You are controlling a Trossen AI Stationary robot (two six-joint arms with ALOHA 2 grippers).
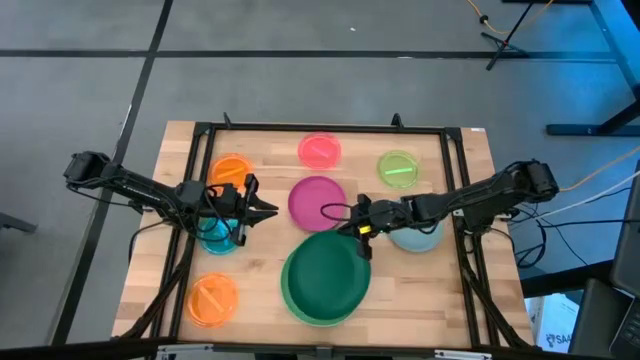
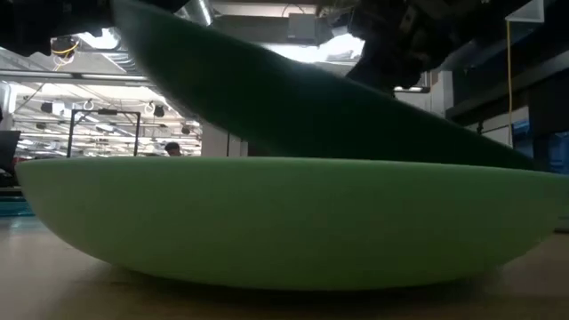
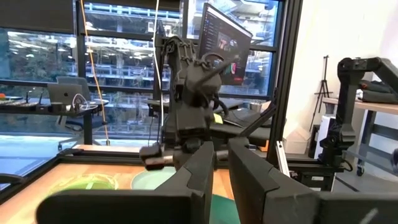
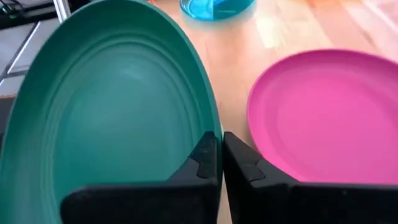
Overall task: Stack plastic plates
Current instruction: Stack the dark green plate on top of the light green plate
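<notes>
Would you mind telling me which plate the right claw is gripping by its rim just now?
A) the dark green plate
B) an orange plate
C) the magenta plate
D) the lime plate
A: the right claw is shut on the rim of the dark green plate, which the low view shows tilted above the mint plate; the magenta plate lies untouched beside it.

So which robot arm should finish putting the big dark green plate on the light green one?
The right one. Its fingers already pinch the dark green plate's rim, tilted over the mint plate. The left gripper hovers above the teal plate.
</notes>
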